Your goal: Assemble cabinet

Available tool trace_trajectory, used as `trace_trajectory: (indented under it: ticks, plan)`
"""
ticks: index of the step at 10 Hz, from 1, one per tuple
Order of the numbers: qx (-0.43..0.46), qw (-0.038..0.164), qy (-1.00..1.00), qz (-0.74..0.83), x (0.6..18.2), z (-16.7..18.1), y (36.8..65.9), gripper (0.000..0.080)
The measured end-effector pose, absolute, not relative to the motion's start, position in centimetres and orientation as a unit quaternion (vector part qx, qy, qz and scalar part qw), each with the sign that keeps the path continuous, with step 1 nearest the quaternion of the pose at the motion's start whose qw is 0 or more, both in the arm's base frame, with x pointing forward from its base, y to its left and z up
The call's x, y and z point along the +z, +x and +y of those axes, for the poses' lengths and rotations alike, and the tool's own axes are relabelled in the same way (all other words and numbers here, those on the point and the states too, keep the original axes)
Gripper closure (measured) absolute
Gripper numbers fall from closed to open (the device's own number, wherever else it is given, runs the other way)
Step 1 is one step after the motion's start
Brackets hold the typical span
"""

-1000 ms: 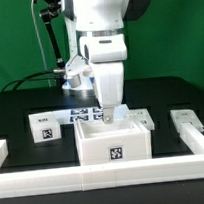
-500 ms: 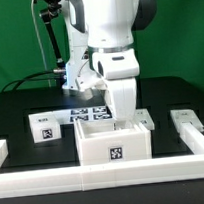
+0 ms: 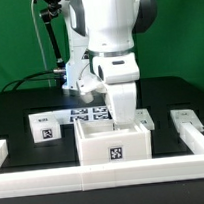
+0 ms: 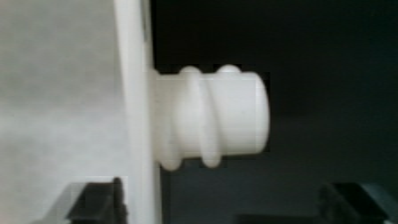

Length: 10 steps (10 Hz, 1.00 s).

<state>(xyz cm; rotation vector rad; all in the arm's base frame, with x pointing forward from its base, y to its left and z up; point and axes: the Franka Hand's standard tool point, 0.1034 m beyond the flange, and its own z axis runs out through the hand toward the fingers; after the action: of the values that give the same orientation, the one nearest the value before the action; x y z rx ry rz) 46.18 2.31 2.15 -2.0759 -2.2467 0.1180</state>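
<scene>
The cabinet (image 3: 114, 145) is a white open-topped box with a black-and-white tag on its front, standing at the table's front centre. My gripper (image 3: 121, 121) hangs just over its back rim, toward the exterior view's right. In the wrist view the gripper (image 4: 228, 205) is open, its dark fingertips (image 4: 100, 200) far apart with the cabinet panel's edge between them. A white cabinet panel (image 4: 71, 100) fills one side of that view. A ridged white round peg (image 4: 214, 115) sticks out from the panel's edge over the dark table.
A small white tagged block (image 3: 44, 127) lies at the exterior view's left. The marker board (image 3: 86, 115) lies behind the cabinet. A white bracket-like part (image 3: 189, 122) lies at the right. A low white fence (image 3: 57, 180) runs along the table's front and sides.
Since a second ago the arm has shifted toward the exterior view's right and come down over the cabinet's back rim. In the last half second it has hardly moved.
</scene>
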Motion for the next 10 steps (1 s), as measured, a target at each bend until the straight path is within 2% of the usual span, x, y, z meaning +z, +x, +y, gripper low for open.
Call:
trace_trajectory:
  ticks: [1,2,3,4,5,10]
  plan:
    - [0.038,0.04,-0.678,-0.733,2.15,2.29,46.19,0.0403]
    - [0.039,0.04,-0.678,-0.733,2.15,2.27,46.19,0.0538]
    - [0.039,0.04,-0.678,-0.733,2.15,2.26,46.19,0.0538]
    - [0.038,0.04,-0.678,-0.733,2.17,2.29,46.24,0.0715]
    - [0.035,0.037,-0.678,-0.733,2.26,2.26,46.41,0.0756]
    - [0.035,0.037,-0.679,-0.733,2.27,2.25,46.43,0.0756]
